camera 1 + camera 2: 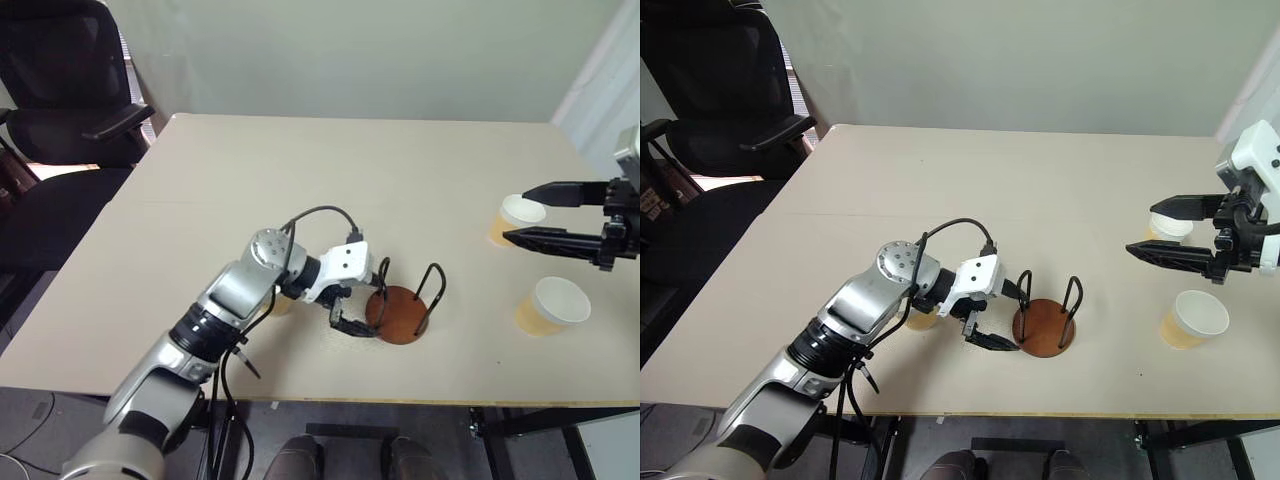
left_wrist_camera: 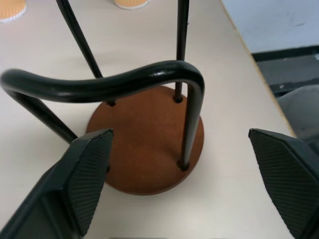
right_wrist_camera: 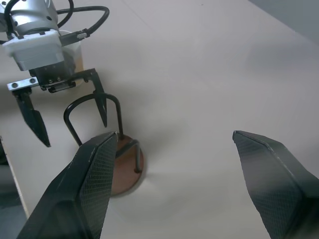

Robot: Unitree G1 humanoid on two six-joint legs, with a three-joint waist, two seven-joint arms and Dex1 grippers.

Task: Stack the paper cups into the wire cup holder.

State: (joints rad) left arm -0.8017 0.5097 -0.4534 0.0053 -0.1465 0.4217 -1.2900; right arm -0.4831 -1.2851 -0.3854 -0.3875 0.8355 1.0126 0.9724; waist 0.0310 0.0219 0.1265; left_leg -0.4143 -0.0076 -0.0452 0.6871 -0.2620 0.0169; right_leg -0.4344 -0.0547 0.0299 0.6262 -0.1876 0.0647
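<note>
The wire cup holder (image 1: 401,318), a red-brown disc with two black wire loops, stands near the table's front edge with no cup in it. My left gripper (image 1: 370,308) is open right beside it, its fingers (image 2: 89,174) either side of the nearer loop without touching. One paper cup (image 1: 921,320) stands half hidden behind my left wrist. Two more stand on the right, one (image 1: 512,226) farther back and one (image 1: 551,305) nearer the front. My right gripper (image 1: 520,214) hangs open over the table, the farther cup showing between its fingers (image 3: 94,174) from above.
A black office chair (image 1: 70,90) stands off the table's far left corner. The beige table (image 1: 350,180) has bare room across its middle and back. Its front edge runs close in front of the holder.
</note>
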